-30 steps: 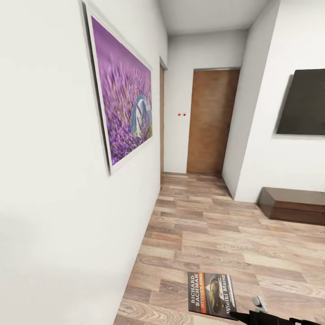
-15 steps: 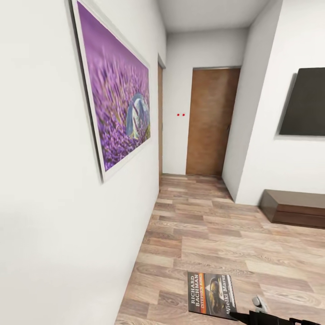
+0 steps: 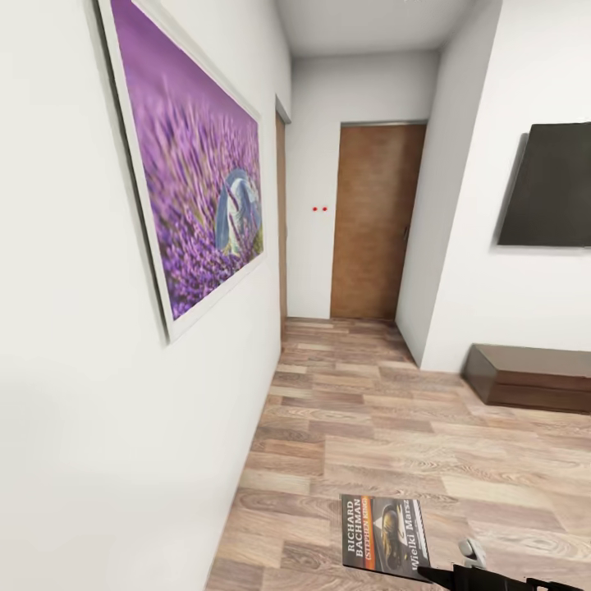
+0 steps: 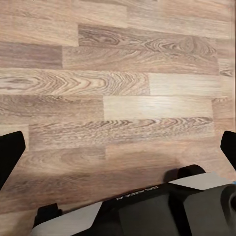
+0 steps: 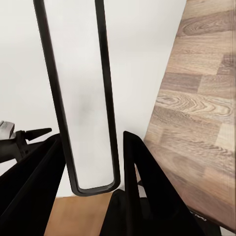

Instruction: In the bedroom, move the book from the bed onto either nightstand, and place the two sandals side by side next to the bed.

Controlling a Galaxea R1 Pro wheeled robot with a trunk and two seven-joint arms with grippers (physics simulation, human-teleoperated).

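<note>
Robot in transit thru hallway: right hand [image 3: 460,566] clamps book [image 3: 384,533] edge, carried level for nightstand; left hand [image 4: 118,147] fingers apart, idle over floor [image 4: 118,73].

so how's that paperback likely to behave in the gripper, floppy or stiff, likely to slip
The book looks thick, so it is probably fairly stiff and unlikely to flex or droop beyond the grip. Its cover looks smooth and printed, so it could slide if pinched loosely. The right gripper meets it only near one corner, so it may tend to swing or tilt as the robot drives.
</note>
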